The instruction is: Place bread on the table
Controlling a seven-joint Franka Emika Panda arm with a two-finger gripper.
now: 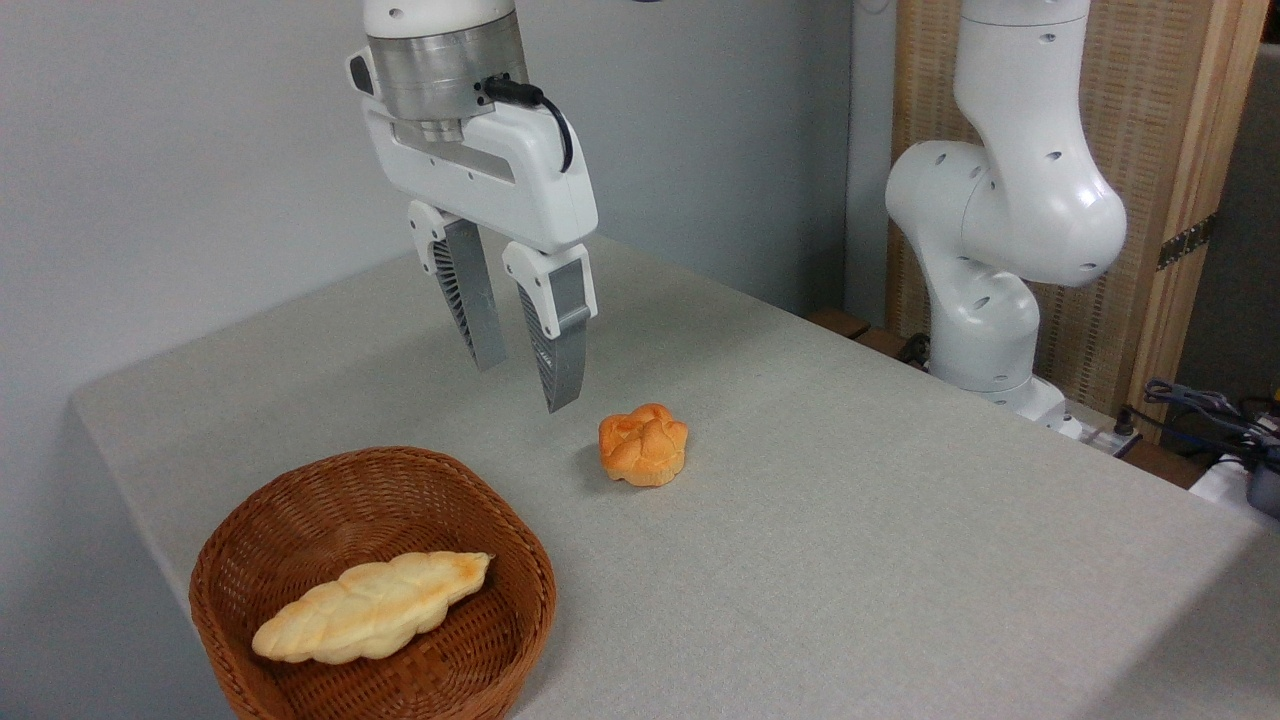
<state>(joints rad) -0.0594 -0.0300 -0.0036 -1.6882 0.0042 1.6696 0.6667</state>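
Camera view: pincer [527,380] hangs above the tabletop [850,520], fingers apart w/ nothing between them, up and right of the basket [300,510]. Bread [370,607] lies inside the basket, diagonal, so task not yet started. Risks, as I judge: loaf is long and tapered, so a grip near one end could let it tip or slip; basket wall may block the fingers or the basket may lift w/ the loaf; small bun [643,444] near the pincer could be grabbed by mistake. Surface is grey-beige cloth-like, flat, lots of bare room to the right. Grey wall behind, wood panel by the arm base.
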